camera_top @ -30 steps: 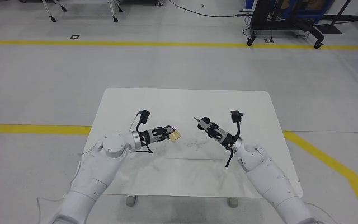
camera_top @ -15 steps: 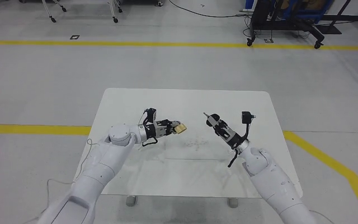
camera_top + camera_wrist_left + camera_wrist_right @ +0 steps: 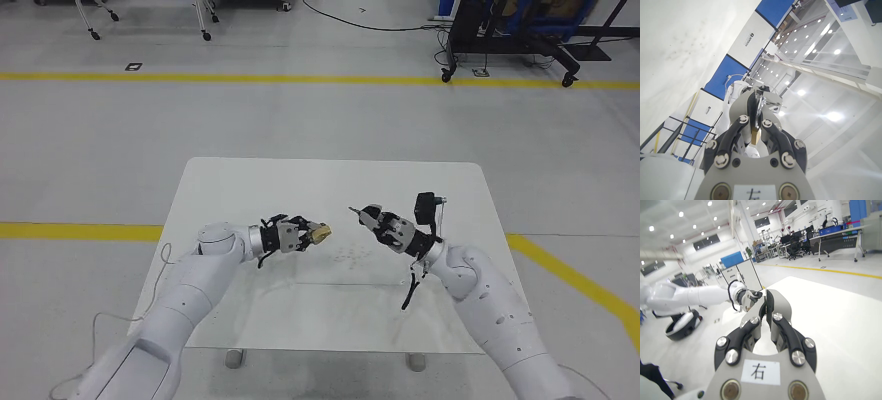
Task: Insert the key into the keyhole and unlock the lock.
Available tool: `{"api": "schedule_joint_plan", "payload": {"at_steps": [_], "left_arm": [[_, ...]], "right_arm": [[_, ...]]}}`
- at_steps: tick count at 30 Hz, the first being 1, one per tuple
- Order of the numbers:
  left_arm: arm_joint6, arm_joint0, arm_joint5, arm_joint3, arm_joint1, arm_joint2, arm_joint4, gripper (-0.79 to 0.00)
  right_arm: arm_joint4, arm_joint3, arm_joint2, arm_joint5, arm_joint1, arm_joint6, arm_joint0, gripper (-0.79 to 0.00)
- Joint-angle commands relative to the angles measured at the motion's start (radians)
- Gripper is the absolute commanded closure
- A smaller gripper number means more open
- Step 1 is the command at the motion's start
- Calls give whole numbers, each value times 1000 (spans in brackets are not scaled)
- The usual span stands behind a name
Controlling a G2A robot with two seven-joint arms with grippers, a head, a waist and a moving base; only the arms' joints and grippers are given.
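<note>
My left gripper is shut on a brass padlock, held above the middle of the white table. In the left wrist view the lock's brass body sits between the fingers, its silver shackle toward the fingertips of the gripper. My right gripper is shut on a thin metal key whose tip points back and left, past the far side of the lock. In the right wrist view the key shows edge-on between the fingers of the gripper, with the other arm's gripper and lock just beyond.
Faint dark smudges mark the tabletop under the two grippers. Yellow floor lines run behind and beside the table. A black wheeled frame stands far back right.
The left gripper has carried the lock right and slightly farther back. The right gripper drew away to the right, then came back left, so the key tip is near the lock again.
</note>
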Motion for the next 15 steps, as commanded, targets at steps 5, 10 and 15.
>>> {"api": "schedule_joint_plan", "payload": {"at_steps": [5, 10, 15], "left_arm": [[-11, -107, 21, 99, -45, 53, 18, 0], [-23, -126, 14, 119, -56, 66, 27, 0], [-23, -126, 14, 119, -56, 66, 27, 0]], "right_arm": [[-501, -94, 20, 79, 22, -224, -31, 0], [-501, -94, 20, 79, 22, -224, -31, 0], [-501, -94, 20, 79, 22, -224, -31, 0]]}}
